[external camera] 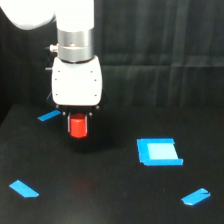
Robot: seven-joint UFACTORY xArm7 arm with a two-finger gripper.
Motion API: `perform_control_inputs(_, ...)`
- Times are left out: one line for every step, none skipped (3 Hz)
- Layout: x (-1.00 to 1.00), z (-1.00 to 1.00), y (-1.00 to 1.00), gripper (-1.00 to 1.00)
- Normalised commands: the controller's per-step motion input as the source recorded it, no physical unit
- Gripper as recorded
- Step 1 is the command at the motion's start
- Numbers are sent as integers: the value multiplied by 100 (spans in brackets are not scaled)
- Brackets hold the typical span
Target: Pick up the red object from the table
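Observation:
The red object (78,127), a small red-orange stubby block, sits between the two short dark fingers under my gripper's white body. My gripper (79,132) points straight down and is shut on the block, one finger on each side. The block is narrower than the white body above it. The table (110,200) is a wide matte black surface. A faint reddish glow on the table below the block suggests that it hangs a little above the surface, but the gap itself is hard to make out.
A blue square (159,151) lies on the table at the exterior view's right of the gripper. Blue tape strips lie behind the gripper at the left (49,116), at the front left (23,188) and at the front right (195,196). A black curtain hangs behind.

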Motion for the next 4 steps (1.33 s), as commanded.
perform_control_inputs(12,94,-5,-100)
perform_control_inputs(10,96,4,-100)
perform_control_inputs(12,66,1,-100)
perform_control_inputs(2,50,7,-99)
